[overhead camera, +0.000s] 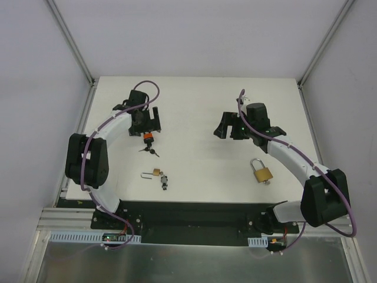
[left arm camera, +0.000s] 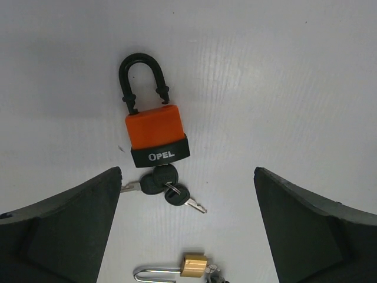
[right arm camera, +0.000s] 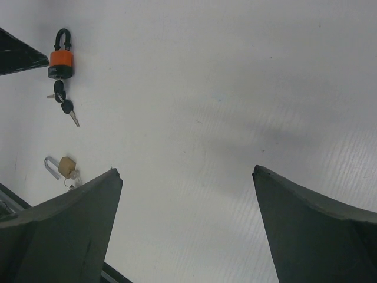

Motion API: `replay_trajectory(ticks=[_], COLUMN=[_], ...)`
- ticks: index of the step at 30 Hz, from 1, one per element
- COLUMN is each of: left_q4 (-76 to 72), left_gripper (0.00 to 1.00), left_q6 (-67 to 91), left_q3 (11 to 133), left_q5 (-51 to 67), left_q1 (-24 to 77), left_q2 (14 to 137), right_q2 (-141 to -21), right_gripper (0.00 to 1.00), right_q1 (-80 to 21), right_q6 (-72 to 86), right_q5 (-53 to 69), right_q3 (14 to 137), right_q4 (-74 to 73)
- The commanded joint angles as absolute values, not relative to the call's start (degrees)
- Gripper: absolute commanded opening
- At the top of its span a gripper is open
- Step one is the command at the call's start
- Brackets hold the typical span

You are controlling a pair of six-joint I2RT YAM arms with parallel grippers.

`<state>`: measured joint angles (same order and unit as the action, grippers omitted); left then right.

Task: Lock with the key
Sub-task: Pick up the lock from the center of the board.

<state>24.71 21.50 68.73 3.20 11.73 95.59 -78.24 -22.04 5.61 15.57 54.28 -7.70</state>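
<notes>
On the white counter (overhead camera: 200, 112), just beside the left fingers (left arm camera: 65, 230), lies the orange padlock (left arm camera: 156, 132), with a black-headed key (left arm camera: 160, 180) at its base. The left fingers are spread and hold nothing. The right fingers (right arm camera: 59, 230), also spread and bare, hover well apart from it, and a brass padlock (overhead camera: 263, 172) lies nearer the right arm.

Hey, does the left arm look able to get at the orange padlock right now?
Probably yes. The left gripper hangs open just over the orange padlock, which lies flat ahead of its spread fingers with nothing covering it. Only its keys sit against it, and the small brass padlock lies apart.
</notes>
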Motion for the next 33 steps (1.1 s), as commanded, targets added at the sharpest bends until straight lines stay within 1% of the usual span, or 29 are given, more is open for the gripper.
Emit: replay_trajectory(ticks=[1, 4, 5, 11, 15, 25, 28, 29, 30, 31, 33], left_q4=[31.38, 31.29, 31.29, 31.38, 31.29, 31.29, 31.38, 31.29, 31.38, 31.38, 31.29], left_gripper=[0.93, 0.89, 0.85, 0.86, 0.85, 0.72, 0.61, 0.48, 0.42, 0.27, 0.14], left_q6=[20.3, 20.48, 20.39, 20.39, 20.13, 18.46, 17.93, 17.84, 17.75, 17.58, 17.32], left_q3=[72.95, 73.3, 73.3, 73.21, 74.26, 78.84, 79.54, 79.37, 79.37, 79.1, 78.67], left_q5=[-2.9, -2.64, -2.46, -4.83, -3.78, -3.08, -2.55, -2.37, -1.94, -1.76, -1.67], left_q1=[12.92, 12.92, 12.92, 13.01, 13.01, 13.01, 13.01, 13.01, 13.01, 13.01, 13.09], left_q2=[100.01, 101.77, 102.13, 103.18, 104.93, 111.18, 112.32, 112.59, 112.59, 112.41, 111.98], right_q2=[-75.85, -75.59, -75.67, -75.94, -76.38, -77.78, -78.05, -78.13, -78.13, -78.22, -78.31], right_gripper=[0.96, 0.96, 0.96, 0.96, 0.96, 0.96, 0.96, 0.96, 0.96, 0.96, 0.96], right_q1=[-22.41, -22.41, -22.33, -23.03, -23.2, -23.47, -23.64, -23.64, -23.64, -23.64, -23.64], right_q6=[3.96, 3.52, 3.25, 2.9, 2.55, 2.64, 2.55, 2.55, 2.55, 2.55, 2.46], right_q5=[17.4, 16.96, 17.4, 19.51, 19.78, 19.6, 19.6, 19.51, 19.42, 19.25, 19.34], right_q3=[54.32, 53.96, 53.96, 54.14, 54.67, 55.9, 56.16, 56.16, 56.16, 56.34, 56.34], right_q4=[-9.4, -9.67, -9.58, -9.49, -9.76, -10.81, -11.16, -11.16, -11.25, -11.25, -11.34])
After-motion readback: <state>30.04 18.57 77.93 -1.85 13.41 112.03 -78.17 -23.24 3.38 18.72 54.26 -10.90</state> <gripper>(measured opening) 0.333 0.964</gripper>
